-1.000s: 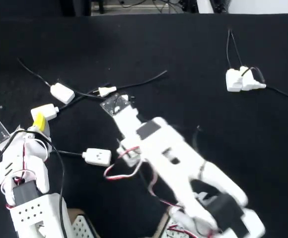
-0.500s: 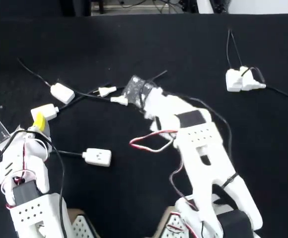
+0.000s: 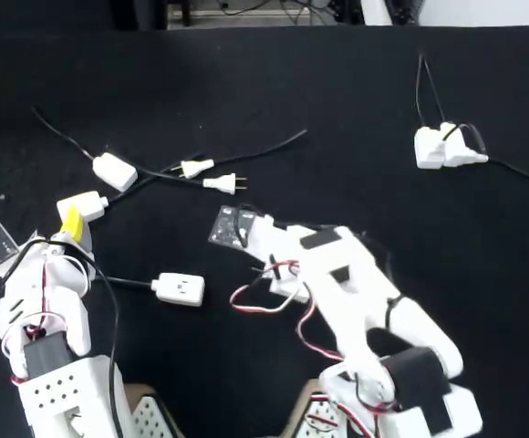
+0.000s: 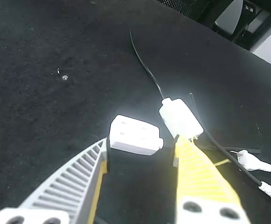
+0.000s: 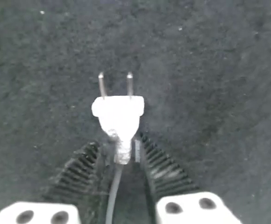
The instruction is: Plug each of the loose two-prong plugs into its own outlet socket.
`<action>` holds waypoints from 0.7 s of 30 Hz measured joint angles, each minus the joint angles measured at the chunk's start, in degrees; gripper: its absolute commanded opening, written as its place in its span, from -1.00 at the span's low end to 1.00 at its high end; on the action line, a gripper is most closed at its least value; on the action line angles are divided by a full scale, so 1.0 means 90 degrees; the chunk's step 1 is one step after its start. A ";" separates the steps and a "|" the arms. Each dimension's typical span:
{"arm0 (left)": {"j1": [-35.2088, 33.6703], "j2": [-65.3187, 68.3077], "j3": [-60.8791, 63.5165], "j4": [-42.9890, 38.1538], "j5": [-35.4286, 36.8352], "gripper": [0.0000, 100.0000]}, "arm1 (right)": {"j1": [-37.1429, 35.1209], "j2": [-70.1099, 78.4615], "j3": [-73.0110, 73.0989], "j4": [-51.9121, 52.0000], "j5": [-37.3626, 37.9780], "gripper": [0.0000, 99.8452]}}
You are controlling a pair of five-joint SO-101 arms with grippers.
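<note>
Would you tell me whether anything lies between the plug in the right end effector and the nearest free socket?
Nothing visible does. The right end effector holds the plug, and only bare black tabletop lies between it and the socket.

On the worktop [image 3: 337,82] I had the rear plug [image 3: 196,167] just behind and left of the front plug [image 3: 222,183], left of centre. Further left lay the far socket [image 3: 114,171], and before it the near socket [image 3: 82,206], just ahead of the left end effector [image 4: 140,141]. The third socket [image 3: 178,288] lay closest to the arms' bases. The mated pair [image 3: 447,146] sat far right, well apart.
</note>
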 measured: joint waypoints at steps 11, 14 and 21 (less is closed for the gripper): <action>0.0000 0.0000 0.0000 0.0000 0.0000 -0.53 | 0.0020 0.0225 -0.0244 0.0107 -0.0010 -0.96; 0.0000 0.0000 0.0000 0.0000 0.0000 -0.53 | 0.0049 0.0225 -0.0254 0.0088 -0.0010 -0.98; 0.0664 0.0000 0.0000 0.0000 -0.0225 -0.53 | -0.0225 -0.1035 -0.0254 0.0137 -0.0645 -0.98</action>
